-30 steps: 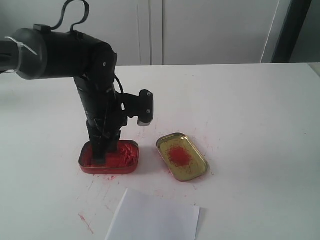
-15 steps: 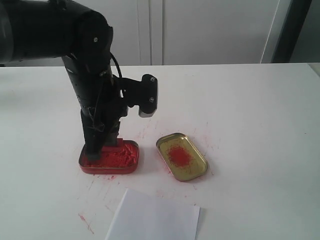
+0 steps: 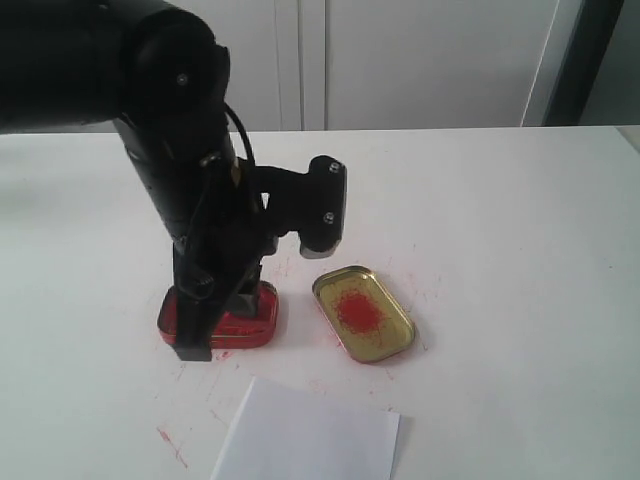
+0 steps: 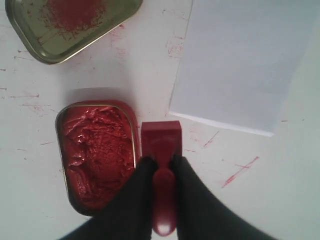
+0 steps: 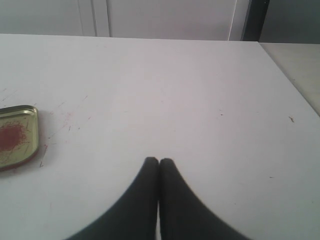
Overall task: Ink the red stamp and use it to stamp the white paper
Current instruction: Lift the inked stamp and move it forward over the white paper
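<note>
Left gripper [image 4: 161, 162]: fingers clamped on the knob of the red stamp [image 4: 161, 140]. The block sits over bare counter just beside the rim of the ink tin [image 4: 95, 155], between the tin and the white paper [image 4: 240, 65], which lies at the counter's near edge. Right gripper [image 5: 159, 162]: fingers together, holding nothing, over bare counter.

Risks:
- The hold is on the narrow knob only, so the block may pivot on contact and print skewed or smeared.
- The wet face may brush the counter short of the sheet, adding to the red streaks already there.
- The sheet is loose and may slide or stick to the paste and lift.

Change from a second ago: the gripper was down in the tin. It is now out of it, shifted toward the near edge, and the arm hides more of the tin. The gold lid [image 4: 115, 15] and the paper are unmoved.
</note>
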You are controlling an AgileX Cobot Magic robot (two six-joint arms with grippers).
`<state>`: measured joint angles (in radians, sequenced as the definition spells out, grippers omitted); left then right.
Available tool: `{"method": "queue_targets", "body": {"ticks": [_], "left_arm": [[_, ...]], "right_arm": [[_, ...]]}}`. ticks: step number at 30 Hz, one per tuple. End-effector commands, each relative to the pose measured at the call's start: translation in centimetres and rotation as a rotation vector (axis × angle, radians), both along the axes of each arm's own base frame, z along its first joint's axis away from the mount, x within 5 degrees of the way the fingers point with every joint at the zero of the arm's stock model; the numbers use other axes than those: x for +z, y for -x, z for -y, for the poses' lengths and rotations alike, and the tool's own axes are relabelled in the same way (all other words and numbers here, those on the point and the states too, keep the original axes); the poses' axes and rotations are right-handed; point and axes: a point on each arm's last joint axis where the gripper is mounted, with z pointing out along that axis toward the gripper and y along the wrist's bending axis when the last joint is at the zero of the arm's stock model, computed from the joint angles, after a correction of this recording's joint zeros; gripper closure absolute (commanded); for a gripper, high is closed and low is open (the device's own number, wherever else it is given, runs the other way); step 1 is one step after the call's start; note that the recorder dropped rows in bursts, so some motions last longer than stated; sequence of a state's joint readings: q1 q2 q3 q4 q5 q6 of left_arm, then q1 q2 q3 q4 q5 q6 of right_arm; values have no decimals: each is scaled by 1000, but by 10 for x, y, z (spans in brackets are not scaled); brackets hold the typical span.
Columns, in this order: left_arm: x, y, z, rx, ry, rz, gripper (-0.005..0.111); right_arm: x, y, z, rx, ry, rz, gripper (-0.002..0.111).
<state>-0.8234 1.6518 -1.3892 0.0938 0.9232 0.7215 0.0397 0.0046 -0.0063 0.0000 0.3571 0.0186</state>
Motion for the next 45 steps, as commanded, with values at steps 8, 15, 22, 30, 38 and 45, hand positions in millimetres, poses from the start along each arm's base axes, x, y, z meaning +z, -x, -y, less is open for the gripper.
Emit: {"method": "queue_targets", "body": {"ticks": [8,15,22,30,38,45], "left_arm": [[-12,29,-18,33,50,-83,107],[-32,30,-5,40,85,-200,107],[-62,27,16,15,149,-327,107],[-79,20,25,26,167,-330,107],[-93,14,29,29,157,-306,107],[-95,11,26,13,115,-275,107]], "right_arm": [[-1,0,0,0,-3,12,108],[-1,0,0,0,-3,12,108],[-1,0,0,0,-3,12,108],[-1,0,0,0,-3,12,108],[-1,0,0,0,-3,12,108],[-1,0,0,0,-3,12,108]]}}
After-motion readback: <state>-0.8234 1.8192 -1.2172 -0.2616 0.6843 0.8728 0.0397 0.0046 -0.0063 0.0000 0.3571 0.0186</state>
